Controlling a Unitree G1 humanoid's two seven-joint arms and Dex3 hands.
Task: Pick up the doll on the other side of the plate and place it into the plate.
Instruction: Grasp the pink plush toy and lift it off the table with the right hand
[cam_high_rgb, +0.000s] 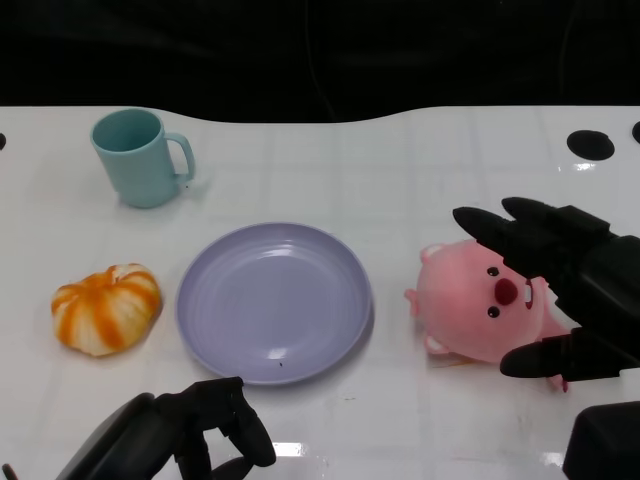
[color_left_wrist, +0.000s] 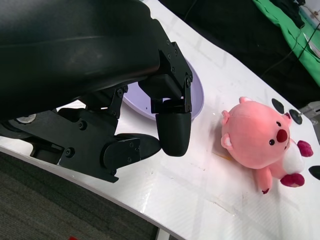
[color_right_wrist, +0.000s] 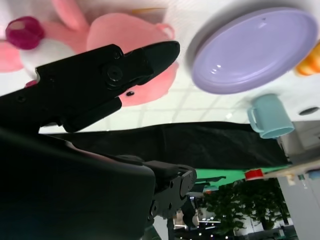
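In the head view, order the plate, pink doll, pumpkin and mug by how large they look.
1. Purple plate.
2. Pink doll, partly hidden by the right robot hand.
3. Orange pumpkin and teal mug look alike; the mug sits farther away, so unranked.

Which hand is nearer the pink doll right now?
The right. The right hand is spread over the pink doll, fingers on both sides of it. The left hand sits near the table's front edge, in front of the plate and apart from the doll.

Pink doll (cam_high_rgb: 475, 305) – lilac plate (cam_high_rgb: 274, 302)
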